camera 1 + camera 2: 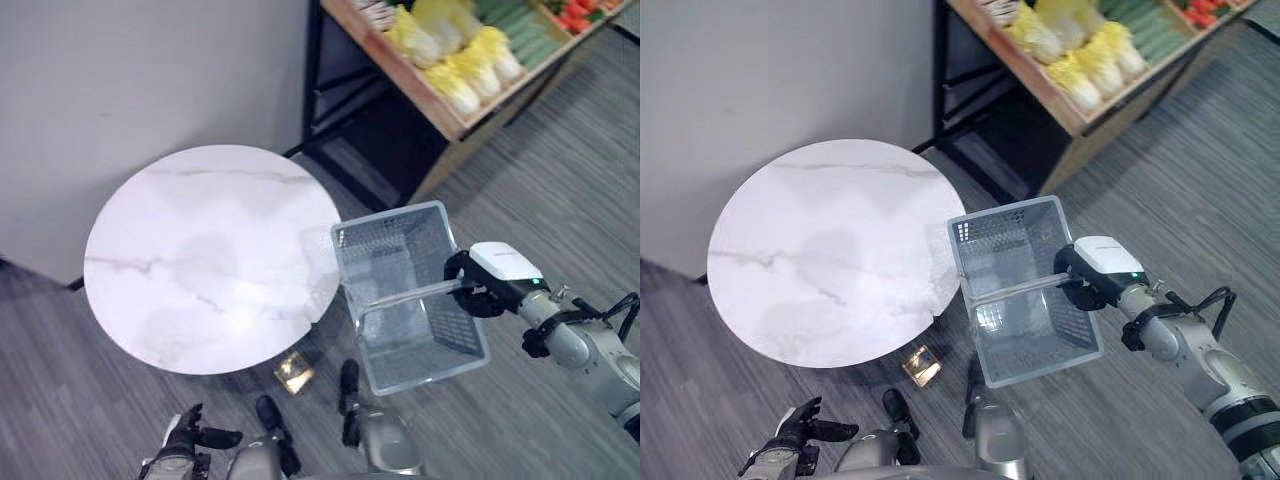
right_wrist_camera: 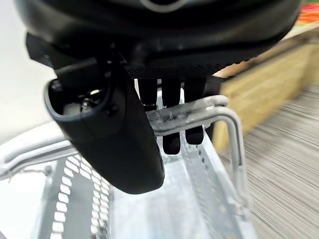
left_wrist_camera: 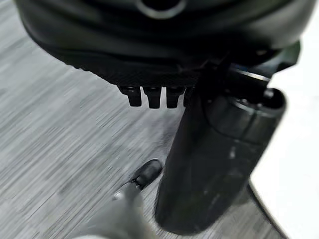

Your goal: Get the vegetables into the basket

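right hand (image 1: 470, 283) hooks its curled fingers round the handle (image 2: 199, 115) of the grey basket (image 1: 410, 296), which hangs off the white round table (image 1: 205, 250) at its 3 o'clock, long axis running 11 to 5, vegetables (image 1: 455, 55) up on the shelf (image 1: 425, 95) at 1 o'clock, left hand (image 1: 185, 440) relaxed and holding nothing at 7.

Right hand (image 1: 1087, 281) grips handle (image 1: 1015, 289) of basket (image 1: 992, 238) beside round table (image 1: 830, 250); vegetable shelf (image 1: 1085, 55) beyond.
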Robot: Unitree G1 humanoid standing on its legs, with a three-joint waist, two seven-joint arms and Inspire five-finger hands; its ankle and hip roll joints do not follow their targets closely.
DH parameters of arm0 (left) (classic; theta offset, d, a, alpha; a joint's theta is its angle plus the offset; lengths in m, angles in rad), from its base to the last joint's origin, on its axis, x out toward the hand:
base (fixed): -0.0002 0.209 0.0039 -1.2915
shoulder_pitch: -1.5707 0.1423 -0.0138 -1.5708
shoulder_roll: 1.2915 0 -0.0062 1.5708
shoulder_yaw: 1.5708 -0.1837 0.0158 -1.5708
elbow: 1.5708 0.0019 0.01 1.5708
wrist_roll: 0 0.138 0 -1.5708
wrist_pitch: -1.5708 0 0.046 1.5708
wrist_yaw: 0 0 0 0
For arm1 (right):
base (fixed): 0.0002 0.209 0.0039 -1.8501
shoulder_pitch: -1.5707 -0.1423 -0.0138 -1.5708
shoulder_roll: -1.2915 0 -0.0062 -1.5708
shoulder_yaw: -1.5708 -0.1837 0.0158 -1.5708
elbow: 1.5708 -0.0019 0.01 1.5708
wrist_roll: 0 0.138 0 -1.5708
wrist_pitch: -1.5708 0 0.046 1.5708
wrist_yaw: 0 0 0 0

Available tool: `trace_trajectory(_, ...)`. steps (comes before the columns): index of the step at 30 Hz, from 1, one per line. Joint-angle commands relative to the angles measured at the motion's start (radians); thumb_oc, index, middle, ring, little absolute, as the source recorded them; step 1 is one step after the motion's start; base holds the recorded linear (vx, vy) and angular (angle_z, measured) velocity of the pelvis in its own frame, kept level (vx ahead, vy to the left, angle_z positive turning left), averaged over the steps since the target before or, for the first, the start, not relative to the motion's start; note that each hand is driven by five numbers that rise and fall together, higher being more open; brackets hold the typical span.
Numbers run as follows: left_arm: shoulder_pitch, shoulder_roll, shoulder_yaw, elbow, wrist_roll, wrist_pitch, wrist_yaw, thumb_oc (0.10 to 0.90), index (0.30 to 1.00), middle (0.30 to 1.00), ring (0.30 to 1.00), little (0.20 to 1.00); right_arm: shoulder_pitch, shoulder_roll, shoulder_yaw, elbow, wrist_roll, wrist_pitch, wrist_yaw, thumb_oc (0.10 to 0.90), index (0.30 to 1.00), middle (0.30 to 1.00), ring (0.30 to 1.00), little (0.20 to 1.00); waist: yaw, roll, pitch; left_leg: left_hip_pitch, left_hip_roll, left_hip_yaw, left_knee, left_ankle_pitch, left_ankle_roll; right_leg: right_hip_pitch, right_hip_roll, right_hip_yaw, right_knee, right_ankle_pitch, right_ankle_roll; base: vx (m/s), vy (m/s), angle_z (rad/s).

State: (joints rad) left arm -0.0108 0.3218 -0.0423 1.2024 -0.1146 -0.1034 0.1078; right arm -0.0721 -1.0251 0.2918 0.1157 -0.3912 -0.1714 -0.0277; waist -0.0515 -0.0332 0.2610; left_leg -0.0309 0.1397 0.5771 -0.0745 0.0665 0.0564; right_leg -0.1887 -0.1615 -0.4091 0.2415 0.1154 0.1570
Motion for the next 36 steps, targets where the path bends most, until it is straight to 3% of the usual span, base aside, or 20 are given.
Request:
trace_trajectory(1, 0.053, 0.026, 0.018, 0.034, 0.023, 0.012, 0.002, 0.900, 1.000, 1.000, 1.000, 1.000, -0.207, -0.003, -0.067, -0.088, 0.054, -0.048, -0.097, 0.400, 0.300, 0.300, 0.300, 0.300, 0.041, -0.054, -0.094, -0.008, 0.009, -0.086, 0.043, -0.036, -0.114, 0.120, -0.154, 0.055, -0.075, 0.019, 0.084, -0.15, -0.003, -0.90)
trace_trajectory(5, 0.081, 0.014, 0.045, 0.050, 0.027, 0.014, -0.007, 0.900, 1.000, 1.000, 1.000, 1.000, -0.180, 0.017, -0.086, -0.102, 0.069, -0.051, -0.087, 0.400, 0.300, 0.300, 0.300, 0.300, 0.058, -0.072, -0.142, -0.003, 0.014, 0.007, 0.033, -0.015, -0.125, 0.200, -0.133, 0.026, -0.163, 0.030, 0.094, -0.05, -0.064, -0.88)
trace_trajectory(7, 0.084, 0.008, 0.052, 0.058, 0.037, 0.014, -0.010, 0.900, 1.000, 1.000, 1.000, 1.000, -0.160, 0.013, -0.103, -0.120, 0.074, -0.053, -0.086, 0.400, 0.300, 0.300, 0.300, 0.300, 0.056, -0.072, -0.148, 0.005, 0.037, 0.040, 0.053, -0.009, -0.140, 0.205, -0.123, 0.005, -0.202, 0.016, 0.090, -0.02, -0.227, -1.01)
trace_trajectory(8, 0.075, -0.007, 0.046, 0.060, 0.051, 0.015, -0.012, 0.900, 1.000, 1.000, 1.000, 1.000, -0.116, 0.000, -0.139, -0.144, 0.077, -0.059, -0.086, 0.400, 0.300, 0.300, 0.300, 0.300, 0.035, -0.059, -0.147, 0.014, 0.069, 0.063, 0.069, 0.011, -0.165, 0.215, -0.092, 0.000, -0.243, -0.024, 0.070, -0.01, -0.255, -0.85)
trace_trajectory(15, 0.068, -0.036, 0.022, 0.039, 0.053, 0.013, -0.016, 0.900, 1.000, 1.000, 1.000, 1.000, -0.010, -0.024, -0.229, -0.166, 0.093, -0.066, -0.087, 0.400, 0.300, 0.300, 0.300, 0.300, 0.007, -0.012, -0.126, 0.011, 0.151, 0.073, 0.094, 0.083, -0.228, 0.238, -0.026, 0.006, -0.284, -0.075, 0.030, -0.03, -0.207, -0.20)
trace_trajectory(17, 0.062, -0.039, 0.018, 0.026, 0.052, 0.011, -0.015, 0.900, 1.000, 1.000, 1.000, 1.000, 0.024, -0.040, -0.262, -0.160, 0.099, -0.069, -0.088, 0.400, 0.300, 0.300, 0.300, 0.300, 0.002, -0.004, -0.108, -0.016, 0.200, 0.049, 0.174, 0.103, -0.261, 0.250, 0.004, 0.018, -0.296, -0.095, 0.006, -0.01, -0.324, -0.11)
trace_trajectory(18, 0.064, -0.041, 0.014, 0.015, 0.044, 0.009, -0.016, 0.900, 1.000, 1.000, 1.000, 1.000, 0.030, -0.046, -0.268, -0.161, 0.102, -0.071, -0.090, 0.400, 0.300, 0.300, 0.300, 0.300, 0.003, -0.005, -0.093, -0.035, 0.221, -0.010, 0.253, 0.093, -0.271, 0.257, 0.021, 0.039, -0.304, -0.105, -0.011, 0.01, -0.293, -0.17)
trace_trajectory(19, 0.068, -0.044, 0.016, 0.002, 0.031, 0.001, -0.010, 0.900, 1.000, 1.000, 1.000, 1.000, 0.026, -0.048, -0.265, -0.155, 0.104, -0.073, -0.094, 0.400, 0.300, 0.300, 0.300, 0.300, 0.016, -0.003, -0.083, -0.055, 0.199, -0.110, 0.276, 0.101, -0.270, 0.256, 0.028, 0.059, -0.303, -0.110, -0.016, -0.04, -0.178, -0.36)
trace_trajectory(20, 0.079, -0.055, 0.008, -0.019, 0.006, -0.011, -0.003, 0.900, 1.000, 1.000, 1.000, 1.000, -0.004, -0.051, -0.238, -0.127, 0.108, -0.074, -0.097, 0.400, 0.300, 0.300, 0.300, 0.300, 0.051, -0.005, -0.073, -0.102, 0.078, -0.330, 0.222, 0.060, -0.211, 0.232, 0.019, 0.103, -0.299, -0.089, -0.023, -0.05, -0.044, -0.59)
trace_trajectory(21, 0.079, -0.055, 0.010, -0.019, 0.006, -0.011, -0.002, 0.900, 1.000, 1.000, 1.000, 1.000, -0.009, -0.051, -0.234, -0.124, 0.108, -0.075, -0.098, 0.400, 0.300, 0.300, 0.300, 0.300, 0.045, -0.006, -0.077, -0.107, 0.074, -0.333, 0.220, 0.063, -0.208, 0.228, 0.017, 0.099, -0.298, -0.088, -0.022, -0.03, -0.046, -0.77)
trace_trajectory(23, 0.079, -0.056, 0.003, -0.005, -0.002, -0.012, -0.006, 0.900, 1.000, 1.000, 1.000, 1.000, -0.039, -0.049, -0.206, -0.102, 0.115, -0.075, -0.095, 0.400, 0.300, 0.300, 0.300, 0.300, 0.060, -0.012, -0.077, -0.110, 0.031, -0.447, 0.166, 0.022, -0.191, 0.219, 0.024, 0.163, -0.291, -0.086, -0.021, 0.07, -0.032, -0.98)
trace_trajectory(27, 0.071, -0.057, -0.020, -0.015, -0.010, -0.021, 0.000, 0.900, 1.000, 1.000, 1.000, 1.000, -0.078, -0.054, -0.177, -0.080, 0.114, -0.080, -0.096, 0.400, 0.300, 0.300, 0.300, 0.300, 0.077, 0.000, -0.090, -0.156, -0.018, -0.648, 0.080, 0.069, -0.199, 0.198, 0.041, 0.258, -0.275, -0.091, -0.016, 0.14, 0.065, -1.04)
trace_trajectory(30, 0.067, -0.058, -0.030, -0.024, -0.016, -0.021, 0.000, 0.900, 1.000, 1.000, 1.000, 1.000, -0.053, -0.046, -0.193, -0.064, 0.101, -0.071, -0.097, 0.400, 0.300, 0.300, 0.300, 0.300, 0.068, 0.007, -0.098, -0.123, -0.026, -0.612, 0.063, 0.054, -0.188, 0.197, 0.032, 0.287, -0.264, -0.099, -0.009, 0.10, 0.187, -0.60)
trace_trajectory(35, 0.063, -0.050, -0.049, -0.026, -0.018, -0.024, -0.001, 0.900, 1.000, 1.000, 1.000, 1.000, -0.039, 0.020, -0.196, 0.041, 0.069, -0.039, -0.129, 0.400, 0.300, 0.300, 0.300, 0.300, 0.064, -0.012, -0.112, -0.094, -0.055, -0.559, 0.063, 0.017, -0.153, 0.177, -0.003, 0.333, -0.252, -0.086, 0.013, 0.08, 0.210, -0.39)
trace_trajectory(36, 0.063, -0.042, -0.056, -0.032, -0.010, -0.029, 0.006, 0.900, 1.000, 1.000, 1.000, 1.000, -0.025, 0.067, -0.199, 0.144, 0.034, -0.018, -0.170, 0.400, 0.300, 0.300, 0.300, 0.300, 0.063, -0.021, -0.116, -0.077, -0.064, -0.530, 0.059, 0.002, -0.133, 0.167, -0.020, 0.346, -0.257, -0.064, 0.029, 0.04, 0.137, -0.34)
